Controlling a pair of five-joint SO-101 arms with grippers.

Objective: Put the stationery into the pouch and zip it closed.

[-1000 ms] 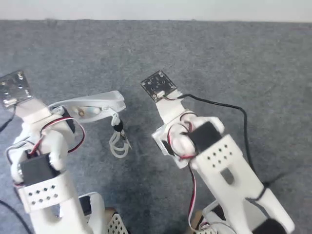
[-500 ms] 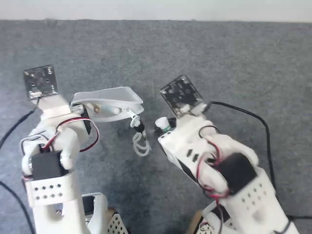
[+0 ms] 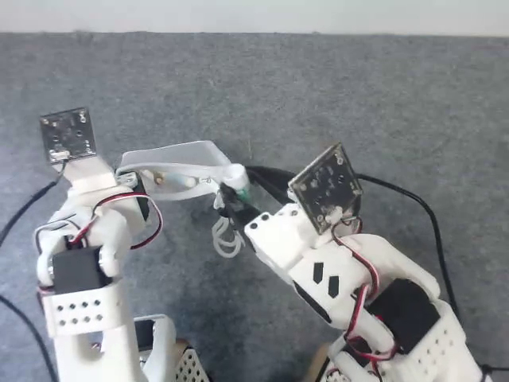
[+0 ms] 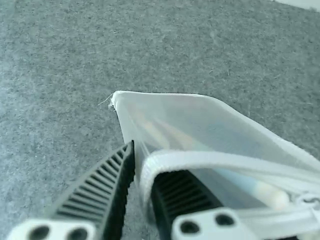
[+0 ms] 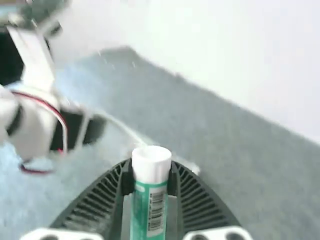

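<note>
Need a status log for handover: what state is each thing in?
pouch: clamped at its edge by left end effector, stationery inside.
glue stick: capped, gripped by right end effector.
left end effector: shut on pouch.
right end effector: shut on glue stick.

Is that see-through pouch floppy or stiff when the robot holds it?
Probably floppy: the pouch bends where the left gripper pinches its rim. It looks thin and light, so the glue stick may push it aside.

A grey, carpet-like table cover point(image 3: 398, 95) runs back to a pale wall point(image 3: 254, 14) along its far edge.
</note>
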